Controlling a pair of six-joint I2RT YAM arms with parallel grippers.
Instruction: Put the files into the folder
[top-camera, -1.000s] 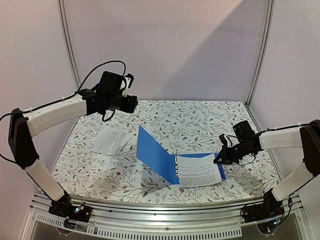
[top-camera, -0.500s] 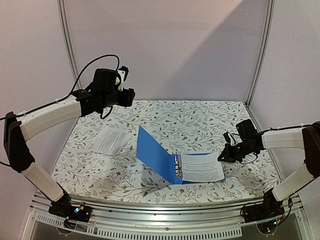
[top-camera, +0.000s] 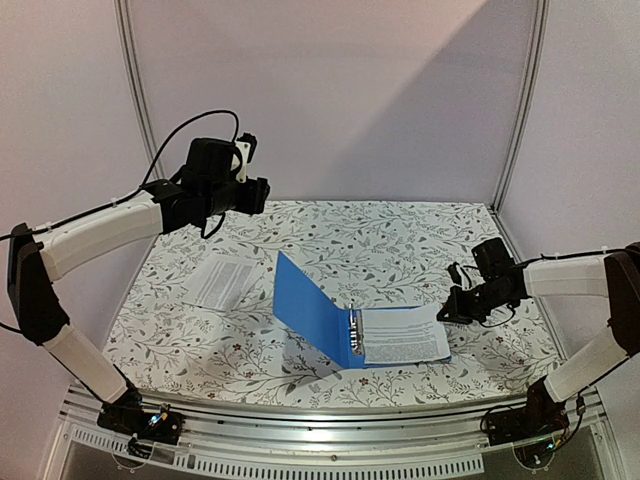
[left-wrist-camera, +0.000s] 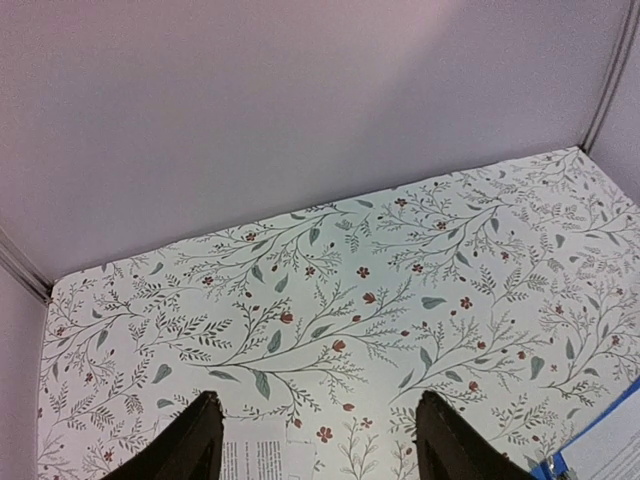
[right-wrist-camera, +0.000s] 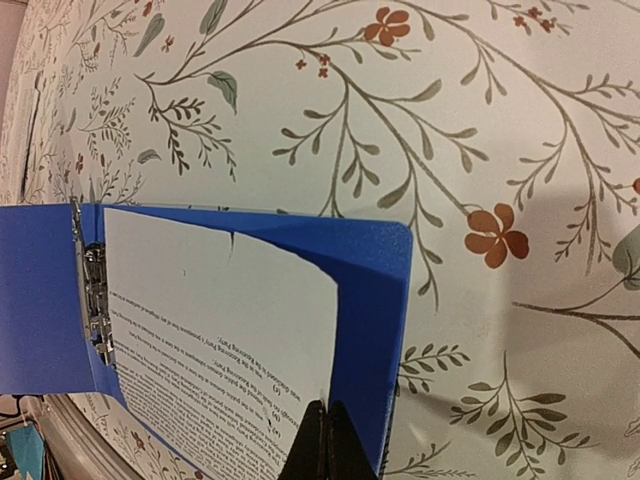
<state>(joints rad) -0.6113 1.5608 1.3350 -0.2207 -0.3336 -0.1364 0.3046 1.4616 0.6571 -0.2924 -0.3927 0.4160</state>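
Top external view: folder (top-camera: 310, 305) half loaded

Thin, light and floppy, probably slick, the loose sheet (top-camera: 222, 280) likely wants an edge pinch. It lies flat on the desk (top-camera: 400, 240), left of the folder. That folder lies open with its left cover raised and holds the filed sheet (top-camera: 403, 336) beside its rings (right-wrist-camera: 92, 290). The right end effector (right-wrist-camera: 325, 445) is clenched at that sheet's right edge; whether it grips is unclear. The left end effector (left-wrist-camera: 320, 445) hangs released and empty, high over the desk's left.
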